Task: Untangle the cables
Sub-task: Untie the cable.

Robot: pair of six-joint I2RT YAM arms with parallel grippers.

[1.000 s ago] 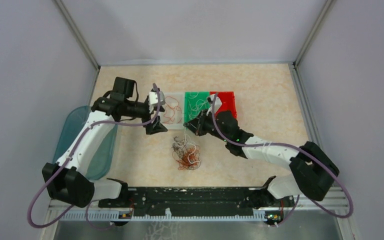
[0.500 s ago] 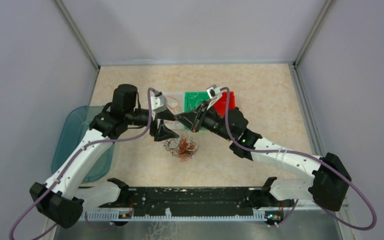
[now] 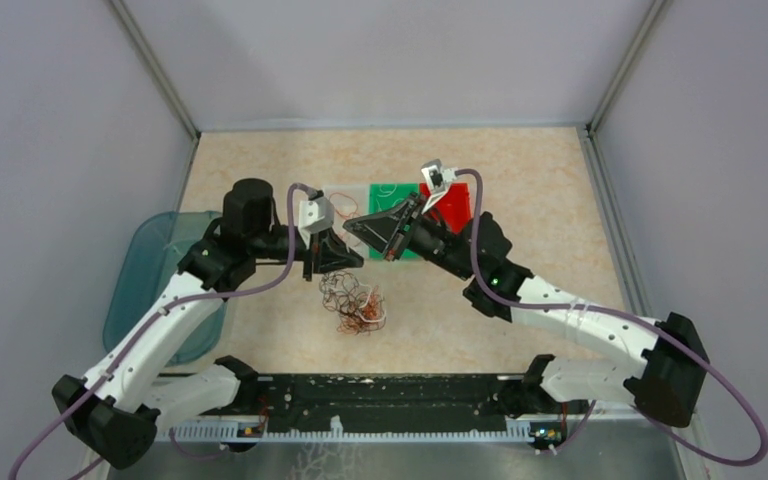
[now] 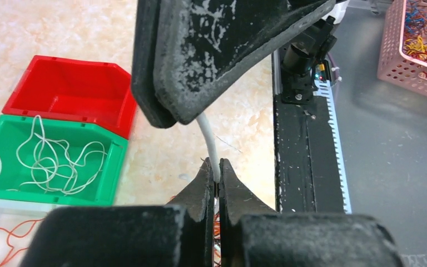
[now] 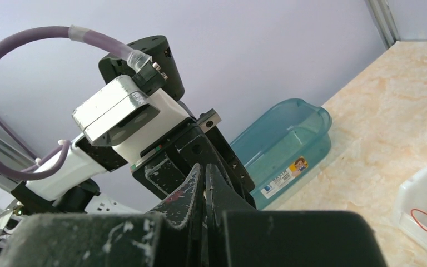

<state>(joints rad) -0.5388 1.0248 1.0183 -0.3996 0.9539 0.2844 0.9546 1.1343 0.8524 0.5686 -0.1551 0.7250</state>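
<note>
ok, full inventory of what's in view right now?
cable tangle: one pile, orange, white and black, on the table in front of the bins
white cable: one, white, stretched between the two sets of fingers
green bin: one, green, middle of the row, white cables inside
red bin: one, red, right end of the row
clear bin: one, clear, left end of the row, orange cable inside
tub: one, see-through teal, table's left edge
pink basket: one, pink, off the table, coloured cables inside
table: one, beige marbled
left gripper: fingers shut on the white cable
right gripper: fingers shut, white cable runs up into them
</note>
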